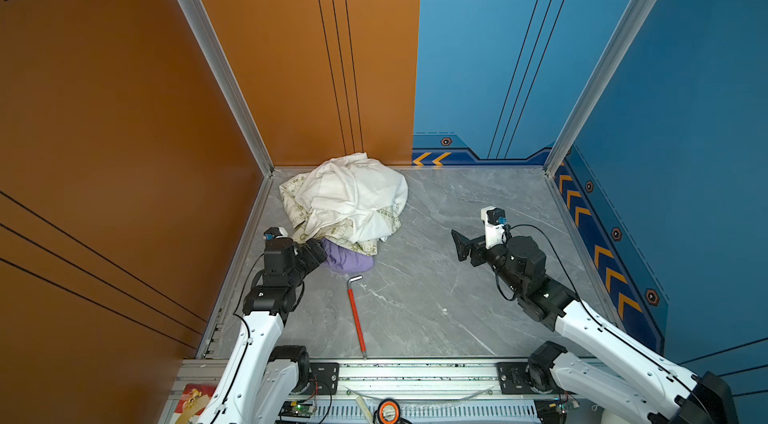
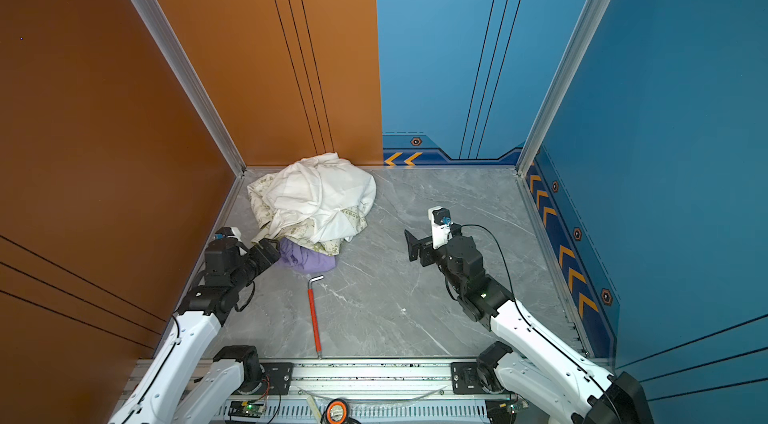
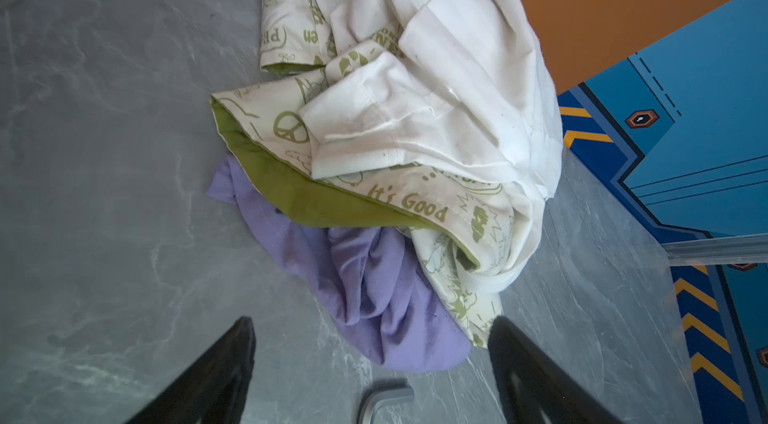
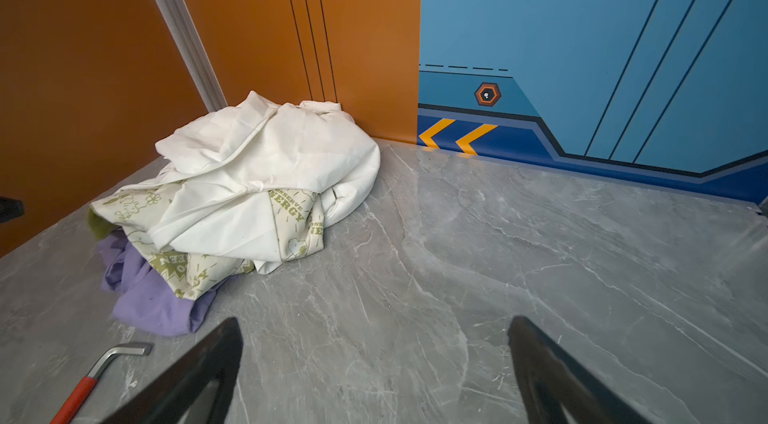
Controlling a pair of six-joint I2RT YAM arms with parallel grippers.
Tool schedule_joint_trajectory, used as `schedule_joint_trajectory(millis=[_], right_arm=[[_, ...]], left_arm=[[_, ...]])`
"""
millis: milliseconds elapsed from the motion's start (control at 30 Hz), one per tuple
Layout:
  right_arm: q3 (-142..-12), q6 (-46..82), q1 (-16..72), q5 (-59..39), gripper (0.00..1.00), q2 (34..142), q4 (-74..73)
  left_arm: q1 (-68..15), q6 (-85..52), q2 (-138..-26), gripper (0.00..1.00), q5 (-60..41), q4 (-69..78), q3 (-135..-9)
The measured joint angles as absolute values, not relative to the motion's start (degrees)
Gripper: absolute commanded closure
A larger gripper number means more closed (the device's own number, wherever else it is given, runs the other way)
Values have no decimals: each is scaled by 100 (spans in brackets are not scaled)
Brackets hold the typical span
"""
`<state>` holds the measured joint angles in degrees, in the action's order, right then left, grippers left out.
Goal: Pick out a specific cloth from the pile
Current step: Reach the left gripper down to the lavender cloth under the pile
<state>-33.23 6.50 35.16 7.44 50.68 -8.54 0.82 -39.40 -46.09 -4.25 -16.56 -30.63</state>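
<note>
The lilac cloth sticks out from under the near edge of the pile, a heap of white cloth and cream cloth with olive-green print. My left gripper is at the cloth's left edge. In the left wrist view the cloth bulges toward the open left gripper, whose fingers stand wide on either side of its rounded end; the pile lies over the rest of it. My right gripper hovers open over bare table, to the right of the pile and the cloth.
A red-handled hex key lies on the grey marble table, its bent metal end just in front of the cloth. The pile sits against the orange back wall, near the left corner post. A blue wall closes the right side.
</note>
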Motion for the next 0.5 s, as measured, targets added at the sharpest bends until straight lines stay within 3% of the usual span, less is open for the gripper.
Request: schedule_joint_trajectory(millis=[133, 500], right_arm=[[-3323, 574, 3760, 738, 0, 4989, -591], [-3323, 454, 4145, 823, 0, 4860, -268]], left_arm=[[86, -4235, -4858, 22, -716, -1605, -2825], [86, -4882, -5470, 34, -871, -864, -2464]])
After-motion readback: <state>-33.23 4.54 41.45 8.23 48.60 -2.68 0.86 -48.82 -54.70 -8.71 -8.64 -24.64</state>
